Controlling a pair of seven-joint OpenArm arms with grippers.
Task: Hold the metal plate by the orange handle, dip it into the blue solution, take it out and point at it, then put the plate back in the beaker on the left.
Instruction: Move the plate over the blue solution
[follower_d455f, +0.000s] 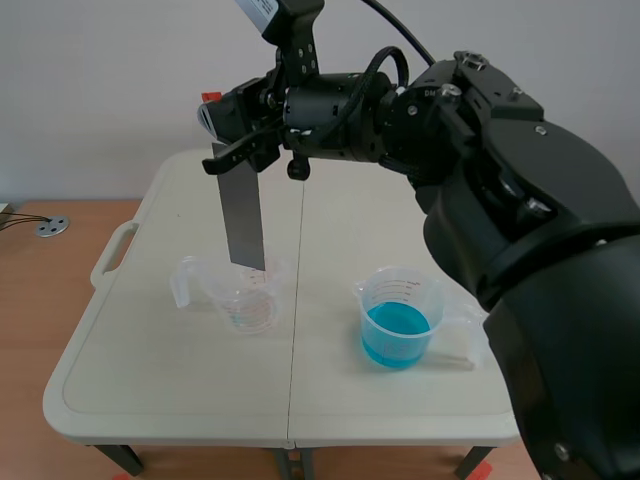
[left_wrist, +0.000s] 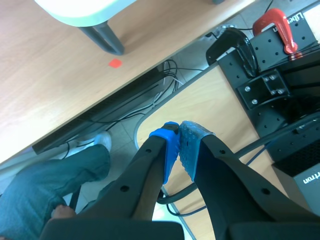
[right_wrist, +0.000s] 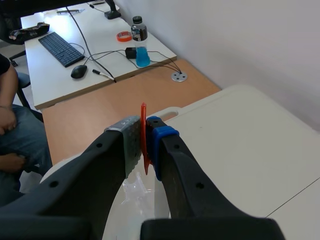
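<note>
Metal plate (follower_d455f: 243, 215) hangs over beaker (follower_d455f: 247, 305), gripped by right end effector (follower_d455f: 232, 156); left end effector (left_wrist: 179, 146) clenched empty.

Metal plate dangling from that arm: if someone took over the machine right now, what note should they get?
Right gripper: shut on the orange handle; the metal plate hangs upright, its lower edge at the rim of the clear beaker on the left.
Left gripper: shut on nothing, off the table, aimed at the floor.
Blue solution: in its own beaker, right of the clear one.
Done: cannot tell whether dipping and pointing happened.
Left: at least lowering the plate into the clear beaker and releasing.
</note>
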